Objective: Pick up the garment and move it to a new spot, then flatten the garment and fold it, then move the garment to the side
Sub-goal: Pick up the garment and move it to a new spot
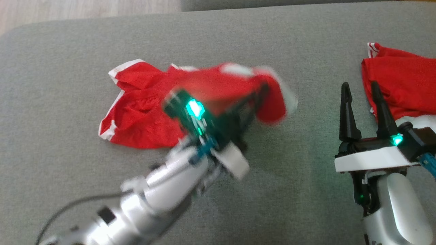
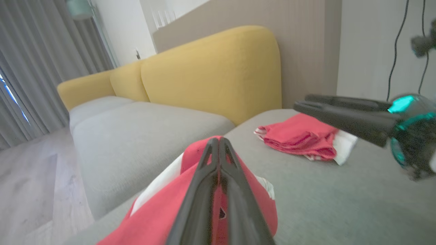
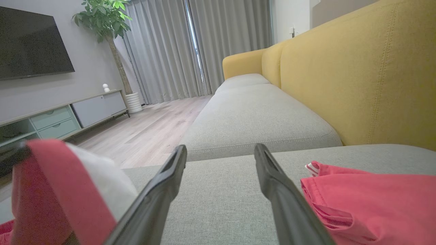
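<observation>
A red garment [image 1: 136, 109] with white trim lies crumpled on the grey cushion [image 1: 306, 204], left of centre. My left gripper [image 1: 260, 93] is shut on its right edge and holds that part lifted and blurred. In the left wrist view the shut fingers [image 2: 218, 139] pinch the red cloth [image 2: 163, 217]. My right gripper [image 1: 360, 86] stands open and holds nothing, just left of a second red garment [image 1: 405, 81]. Its fingers [image 3: 170, 183] point along the cushion, with the lifted cloth [image 3: 51, 190] to their left.
The second red garment [image 2: 299, 136] lies at the cushion's far right, near the right gripper [image 2: 301, 101]. A yellow backrest [image 2: 211, 75] rises behind the seats. Wooden floor [image 1: 68, 10] lies beyond the cushion's far edge, and another grey seat [image 3: 252, 115] adjoins.
</observation>
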You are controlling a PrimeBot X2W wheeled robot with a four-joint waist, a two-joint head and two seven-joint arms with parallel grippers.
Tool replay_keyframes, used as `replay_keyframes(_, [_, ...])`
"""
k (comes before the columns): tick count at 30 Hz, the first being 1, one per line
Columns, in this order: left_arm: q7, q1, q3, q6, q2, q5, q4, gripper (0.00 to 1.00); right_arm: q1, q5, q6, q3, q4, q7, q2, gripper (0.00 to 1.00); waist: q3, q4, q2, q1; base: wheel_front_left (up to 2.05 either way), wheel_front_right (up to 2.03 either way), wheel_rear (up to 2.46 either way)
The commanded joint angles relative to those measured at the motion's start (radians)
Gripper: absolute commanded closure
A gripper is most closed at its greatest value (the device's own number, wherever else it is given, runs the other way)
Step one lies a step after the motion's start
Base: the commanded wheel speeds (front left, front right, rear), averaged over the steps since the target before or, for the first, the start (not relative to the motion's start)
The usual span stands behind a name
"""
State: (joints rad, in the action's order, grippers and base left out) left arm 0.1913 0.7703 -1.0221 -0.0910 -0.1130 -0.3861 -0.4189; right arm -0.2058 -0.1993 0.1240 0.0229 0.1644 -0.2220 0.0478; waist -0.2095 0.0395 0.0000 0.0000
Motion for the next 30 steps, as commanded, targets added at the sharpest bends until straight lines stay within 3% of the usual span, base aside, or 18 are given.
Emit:
replay_keyframes(1, [-0.005,-0.003,0.01,0.005,-0.007,0.001,0.021,0.0,-0.015,-0.009,0.007,0.019,-0.025,-0.012,0.002,0.0,0.004,0.006,0.0,0.0,0.0,0.0,0.0])
replay_keyframes(4, [-0.008,-0.037,-0.018,0.014,-0.019,0.002,0.031,0.0,-0.015,-0.013,0.007,0.013,-0.016,-0.018,0.002,0.0,0.01,0.025,0.0,0.0,0.0,0.0,0.0])
replay_keyframes(7, [0.008,-0.046,0.012,-0.012,-0.046,-0.007,0.057,0.0,-0.014,-0.01,0.007,0.002,-0.013,-0.022,0.002,0.0,0.017,0.053,0.0,0.0,0.0,0.0,0.0])
replay_keyframes(18, [0.069,-0.262,0.305,-0.19,-0.252,-0.095,0.175,0.0,0.029,0.003,0.007,0.016,-0.024,-0.021,0.002,0.0,0.068,0.127,0.0,0.0,0.0,0.0,0.0])
replay_keyframes(24, [0.07,-0.468,0.453,-0.23,-0.237,-0.075,0.298,0.0,0.062,-0.001,0.007,0.002,-0.045,-0.011,0.002,0.0,0.077,0.139,0.0,0.0,0.0,0.0,0.0])
replay_keyframes(30, [0.07,-0.594,0.591,-0.185,-0.16,-0.027,0.348,0.0,0.079,0.009,0.007,0.001,-0.067,0.008,0.002,0.0,0.08,0.147,0.0,0.0,0.0,0.0,0.0])
